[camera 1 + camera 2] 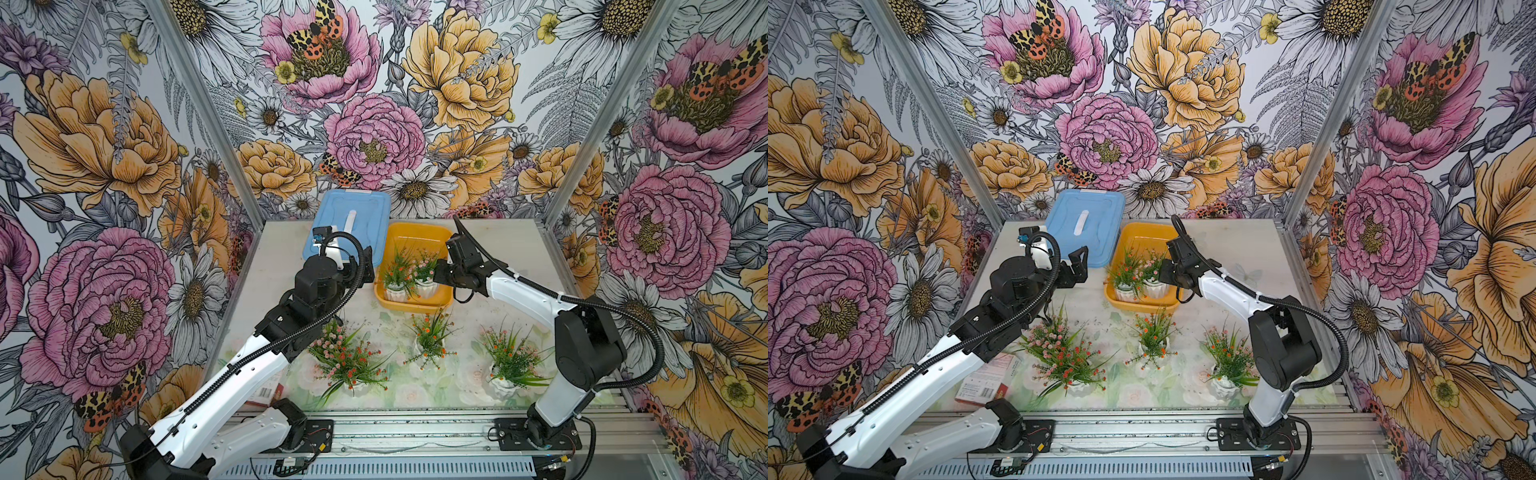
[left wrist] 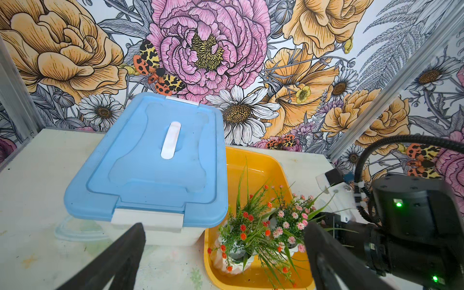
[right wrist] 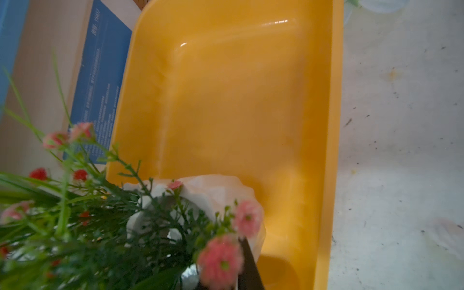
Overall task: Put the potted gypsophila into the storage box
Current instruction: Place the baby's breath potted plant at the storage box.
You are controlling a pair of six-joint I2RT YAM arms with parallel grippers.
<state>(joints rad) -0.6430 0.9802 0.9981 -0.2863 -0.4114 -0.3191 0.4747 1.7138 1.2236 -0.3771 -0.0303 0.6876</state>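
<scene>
Right gripper (image 1: 436,275): clamped on gypsophila pot (image 1: 425,287) inside storage box (image 1: 409,308)
Left gripper (image 2: 224,229): wide open, empty, beside storage box

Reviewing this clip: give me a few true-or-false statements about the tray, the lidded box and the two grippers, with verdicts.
1. Two pots stand in the tray: an orange-flowered pot and a pink-flowered pot. True.
2. The blue lid lies off its box. False: it sits closed on the box.
3. The left gripper is open and empty. True.
4. The right gripper is wide open. False: it is shut, at the pink-flowered pot.
5. The tray is full. False: its far half is bare.
</scene>
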